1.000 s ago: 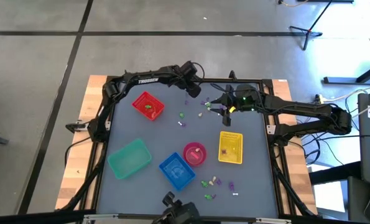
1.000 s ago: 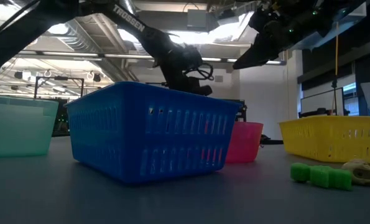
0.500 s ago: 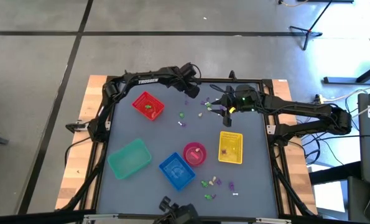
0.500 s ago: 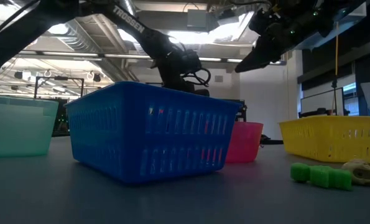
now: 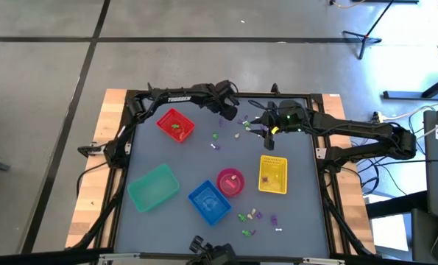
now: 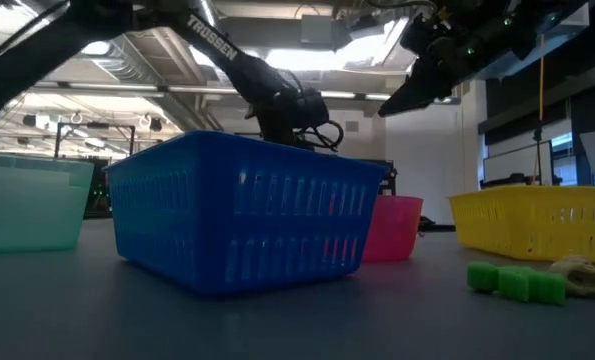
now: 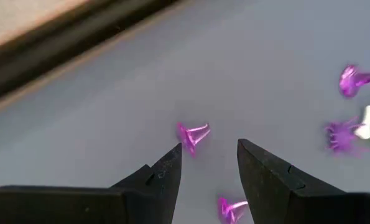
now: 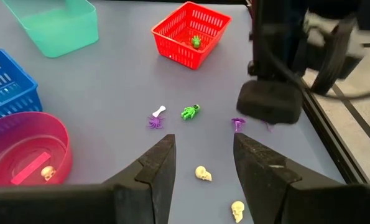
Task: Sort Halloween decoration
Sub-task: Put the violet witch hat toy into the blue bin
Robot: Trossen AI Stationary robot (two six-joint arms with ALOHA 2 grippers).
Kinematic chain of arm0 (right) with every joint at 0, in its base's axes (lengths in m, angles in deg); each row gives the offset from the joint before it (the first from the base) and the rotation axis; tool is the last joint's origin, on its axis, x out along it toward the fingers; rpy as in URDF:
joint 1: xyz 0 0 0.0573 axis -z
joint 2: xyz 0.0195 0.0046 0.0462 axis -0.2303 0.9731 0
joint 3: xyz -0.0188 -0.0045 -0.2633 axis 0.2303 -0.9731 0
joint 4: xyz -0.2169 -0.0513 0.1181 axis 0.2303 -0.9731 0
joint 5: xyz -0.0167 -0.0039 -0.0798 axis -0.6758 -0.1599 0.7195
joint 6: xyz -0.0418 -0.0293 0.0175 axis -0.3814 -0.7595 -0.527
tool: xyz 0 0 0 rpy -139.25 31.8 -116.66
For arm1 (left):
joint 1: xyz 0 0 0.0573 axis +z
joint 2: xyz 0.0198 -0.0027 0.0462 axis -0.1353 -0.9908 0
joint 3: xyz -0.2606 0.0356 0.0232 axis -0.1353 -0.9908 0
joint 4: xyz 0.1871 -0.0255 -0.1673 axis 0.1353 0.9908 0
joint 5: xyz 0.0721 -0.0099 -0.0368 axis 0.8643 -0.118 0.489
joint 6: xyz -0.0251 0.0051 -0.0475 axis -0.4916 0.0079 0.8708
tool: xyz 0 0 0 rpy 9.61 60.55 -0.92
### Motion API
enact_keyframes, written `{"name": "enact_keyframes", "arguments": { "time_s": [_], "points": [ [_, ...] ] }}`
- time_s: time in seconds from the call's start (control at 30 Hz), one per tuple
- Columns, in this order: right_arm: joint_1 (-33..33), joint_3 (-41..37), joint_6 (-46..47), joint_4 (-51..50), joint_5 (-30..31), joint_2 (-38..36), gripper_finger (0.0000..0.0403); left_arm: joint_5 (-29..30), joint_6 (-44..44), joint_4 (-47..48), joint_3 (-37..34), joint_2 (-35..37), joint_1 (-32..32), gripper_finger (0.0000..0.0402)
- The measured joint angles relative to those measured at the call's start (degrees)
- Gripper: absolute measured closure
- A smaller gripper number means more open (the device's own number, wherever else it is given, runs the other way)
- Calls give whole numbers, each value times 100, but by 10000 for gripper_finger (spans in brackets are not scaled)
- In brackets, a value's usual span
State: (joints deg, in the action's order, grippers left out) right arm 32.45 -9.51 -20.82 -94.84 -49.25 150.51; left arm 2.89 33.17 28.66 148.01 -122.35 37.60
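Left tool [image 5: 229, 112] low over far edge of grey tabletop [image 5: 299, 213], fingers apart, purple trinket [image 7: 193, 134] on the surface just ahead of the gap, a second purple trinket [image 7: 231, 209] between the fingertips. Right tool [image 5: 263, 131] raised near tabletop centre-right, fingers apart, empty. Cream skulls [image 8: 202, 173] and green figure [image 8: 189, 112] loose on tabletop. One green trinket [image 8: 196, 42] inside red basket [image 8: 172, 42]. More trinkets [image 5: 254, 217] at near edge, beside blue basket [image 5: 209, 201].

The blue basket [image 6: 242, 210] hides most of the pink bowl [image 6: 397, 228] in the low view.
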Motion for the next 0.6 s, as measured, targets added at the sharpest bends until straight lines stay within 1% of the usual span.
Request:
{"name": "enact_keyframes", "arguments": {
  "time_s": [0.03,0.13,0.23,0.43,0.6],
  "points": [
    [0,0,0,-2,-1,0,244,-83,2,-19,-14,-18,1,262],
    [0,0,-2,-2,-1,0,244,30,16,-308,-3,3,0,262],
    [0,0,-2,-2,-1,0,244,12,133,-280,0,15,28,262],
    [0,0,-2,-2,-1,2,244,-370,468,-221,-3,5,122,262],
    [0,0,-3,-2,-1,2,244,-856,973,-167,-3,5,277,262]
  ]
}}
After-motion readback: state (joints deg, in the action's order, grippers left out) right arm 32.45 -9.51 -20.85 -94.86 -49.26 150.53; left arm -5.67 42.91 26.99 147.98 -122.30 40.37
